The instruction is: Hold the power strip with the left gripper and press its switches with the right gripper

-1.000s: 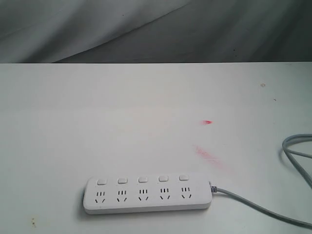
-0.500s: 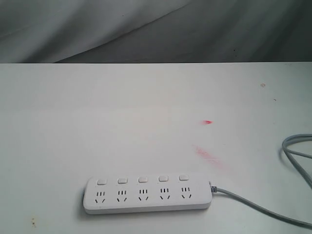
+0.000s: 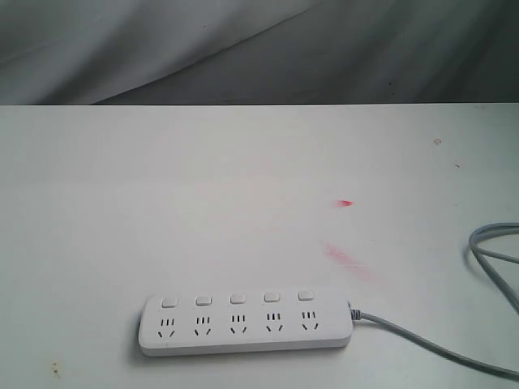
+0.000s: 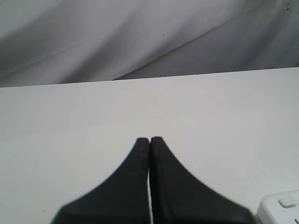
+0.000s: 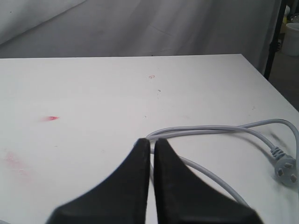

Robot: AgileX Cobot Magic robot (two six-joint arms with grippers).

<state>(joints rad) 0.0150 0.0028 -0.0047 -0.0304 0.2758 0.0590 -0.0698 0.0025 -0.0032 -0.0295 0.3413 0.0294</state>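
Note:
The white power strip (image 3: pixel 246 322) lies flat near the table's front edge in the exterior view, its row of switches (image 3: pixel 237 299) facing up above the sockets. Its grey cable (image 3: pixel 430 344) runs off to the right. Neither arm shows in the exterior view. In the left wrist view my left gripper (image 4: pixel 149 139) is shut and empty above bare table, with one end of the power strip (image 4: pixel 280 209) at the frame's corner. My right gripper (image 5: pixel 150 141) is shut and empty above the looped cable (image 5: pixel 210 129); the plug (image 5: pixel 286 170) lies beside it.
The white table (image 3: pixel 162 203) carries red smudges (image 3: pixel 347 256) right of centre. Grey cloth (image 3: pixel 259 49) hangs behind the table's far edge. In the right wrist view the table's side edge (image 5: pixel 271 84) shows, with a dark stand (image 5: pixel 275 37) beyond it.

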